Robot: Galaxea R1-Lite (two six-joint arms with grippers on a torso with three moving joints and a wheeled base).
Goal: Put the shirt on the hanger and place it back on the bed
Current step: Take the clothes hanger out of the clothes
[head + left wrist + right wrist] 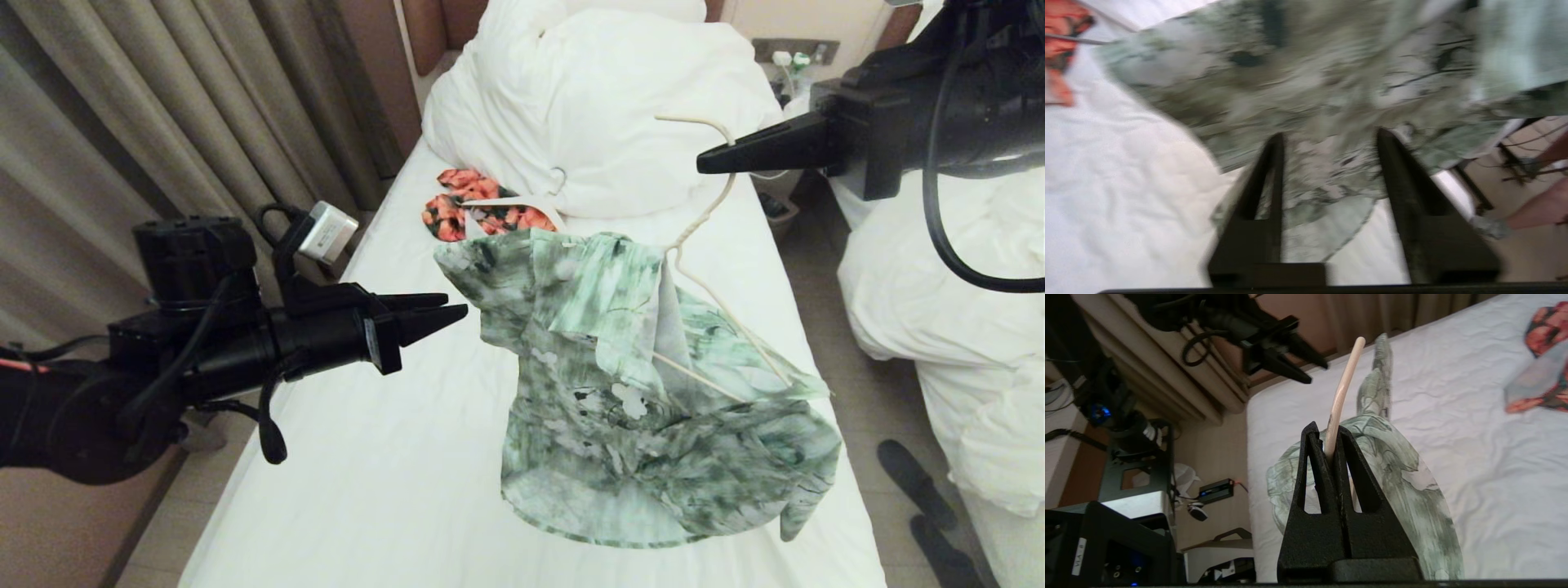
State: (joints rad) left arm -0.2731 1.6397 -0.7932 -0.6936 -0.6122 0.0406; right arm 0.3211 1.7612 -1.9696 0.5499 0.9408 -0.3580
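Left end effector (445,309), jaws apart and empty, points at the shirt (645,408) dangling just beyond it from the hanger (710,220), which the right end effector (704,162) clamps above the bed (392,457).

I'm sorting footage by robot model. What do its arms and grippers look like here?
Both arms are matte black with looping black cables. The left gripper and the right gripper end in tapered, wedge-shaped black fingers with triangular cutouts. A small silver-grey box sits on top of the left wrist.

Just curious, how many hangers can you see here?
2. A cream hanger held up in the right gripper, inside the green shirt; a white hanger on the orange garment.
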